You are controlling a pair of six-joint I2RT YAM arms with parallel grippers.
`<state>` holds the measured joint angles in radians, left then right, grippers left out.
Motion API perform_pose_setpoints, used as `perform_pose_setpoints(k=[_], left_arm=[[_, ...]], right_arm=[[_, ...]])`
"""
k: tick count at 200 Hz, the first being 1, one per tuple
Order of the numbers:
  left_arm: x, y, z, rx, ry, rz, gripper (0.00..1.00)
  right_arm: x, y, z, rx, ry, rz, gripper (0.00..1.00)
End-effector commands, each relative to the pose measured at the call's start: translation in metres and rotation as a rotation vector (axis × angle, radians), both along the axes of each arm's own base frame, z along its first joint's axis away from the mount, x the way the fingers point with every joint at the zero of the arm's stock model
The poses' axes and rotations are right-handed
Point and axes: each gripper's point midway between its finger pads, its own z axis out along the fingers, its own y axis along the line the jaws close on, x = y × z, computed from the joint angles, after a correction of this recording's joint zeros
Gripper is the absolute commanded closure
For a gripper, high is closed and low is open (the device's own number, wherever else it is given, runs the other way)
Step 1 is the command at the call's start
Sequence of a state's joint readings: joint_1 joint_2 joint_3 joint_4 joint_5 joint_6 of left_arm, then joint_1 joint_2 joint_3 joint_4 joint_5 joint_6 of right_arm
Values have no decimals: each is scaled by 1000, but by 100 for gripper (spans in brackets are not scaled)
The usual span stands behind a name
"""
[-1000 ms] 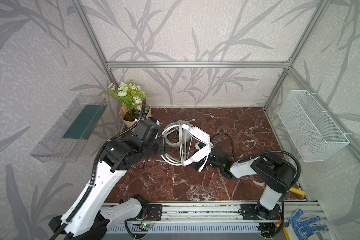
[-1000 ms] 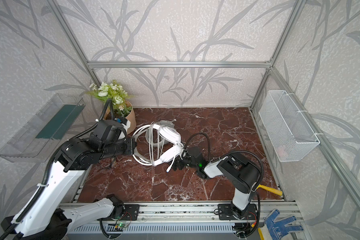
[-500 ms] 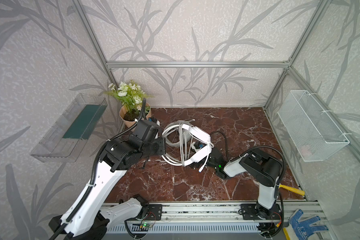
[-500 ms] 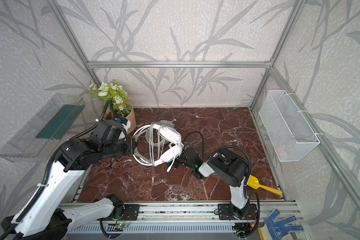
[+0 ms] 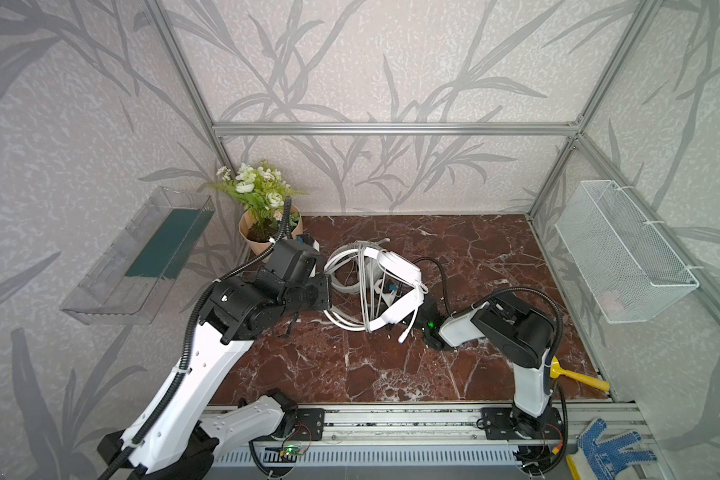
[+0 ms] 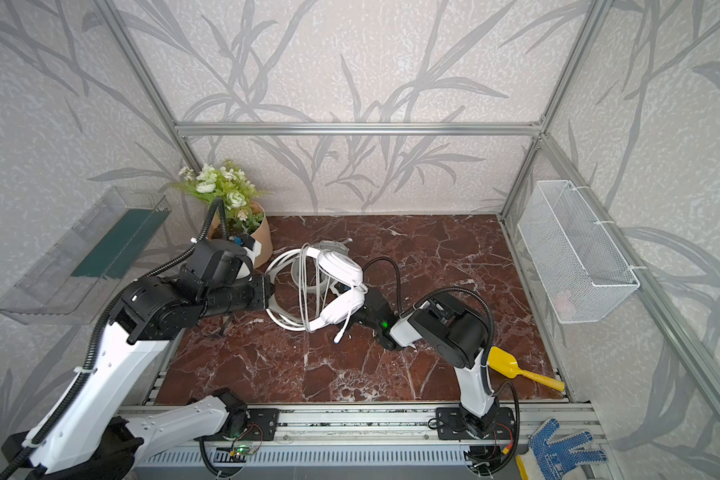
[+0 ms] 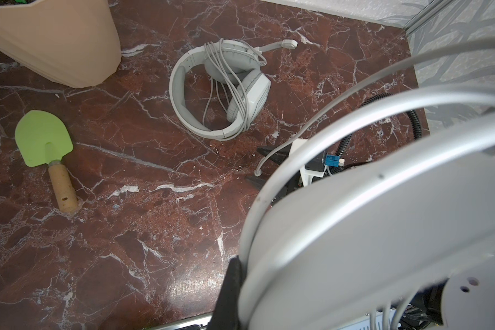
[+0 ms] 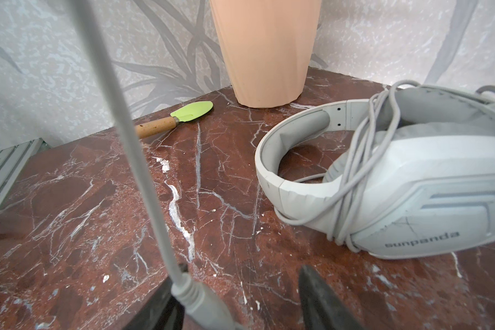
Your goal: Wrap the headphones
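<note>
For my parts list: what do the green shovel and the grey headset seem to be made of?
Green shovel: matte blade, likely plastic; tan handle with speckles, likely wood. Grey headset: matte moulded shell with seams, likely plastic; wrinkled cushions, maybe leatherette.

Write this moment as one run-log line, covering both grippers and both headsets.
left gripper: shut on white headset | right gripper: open around its cable plug | grey headset: wrapped, lying on table
</note>
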<state>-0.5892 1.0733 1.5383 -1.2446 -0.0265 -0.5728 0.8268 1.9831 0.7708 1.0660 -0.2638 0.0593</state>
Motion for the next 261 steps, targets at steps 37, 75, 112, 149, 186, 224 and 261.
perform_pose_setpoints(k=[37,75,112,149,186,224,261], left_arm=[[3,-4,20,-78,-67,11,100],[2,-3,21,-77,-71,12,100],[3,-3,22,-77,-73,14,100],[5,-1,23,-70,-81,24,100],[7,2,20,-48,-80,43,100],[11,5,21,-36,-87,67,100],[12,9,28,-29,-112,82,100]], right_arm=[[4,4,-9,-18,6,7,53],[2,1,-10,-18,14,6,62],[-2,-2,-8,-11,20,7,72],[-7,-5,-7,-14,32,17,85],[-20,-7,-7,-10,56,41,94],[-41,-5,-6,-20,52,67,98],[-48,-13,-11,-30,58,32,100]])
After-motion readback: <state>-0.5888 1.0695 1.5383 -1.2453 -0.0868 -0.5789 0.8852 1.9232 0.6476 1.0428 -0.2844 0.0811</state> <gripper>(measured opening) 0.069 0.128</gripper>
